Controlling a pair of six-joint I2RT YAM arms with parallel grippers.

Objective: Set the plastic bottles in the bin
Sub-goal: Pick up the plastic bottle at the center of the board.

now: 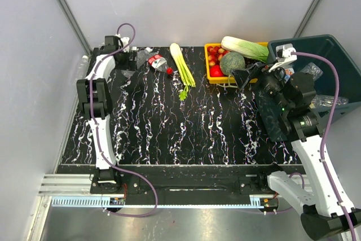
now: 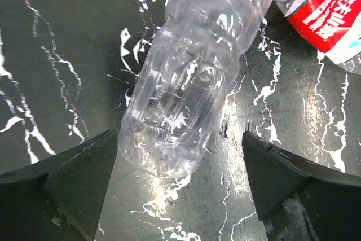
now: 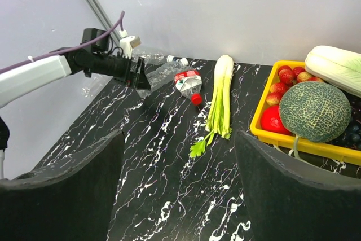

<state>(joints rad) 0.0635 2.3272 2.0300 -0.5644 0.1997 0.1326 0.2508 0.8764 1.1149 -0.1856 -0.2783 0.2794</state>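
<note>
Surface [image 1: 169,128], black with white streaks, fills the middle. Big dark teal plastic bin [image 1: 316,46] stands at its far right, with clear plastic bottles [image 1: 313,70] inside. Left pincer [image 2: 179,150] is spread wide at the far left, one finger each side of a clear plastic bottle [image 2: 186,94] lying flat. Right pincer [image 3: 179,139] is spread too, holding nothing. Squashed red-label plastic bottle [image 2: 324,9] lies just beside the clear one.

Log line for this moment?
left claw open, astride clear plastic bottle | right claw open, empty | dark teal plastic bin holds bottles
</note>
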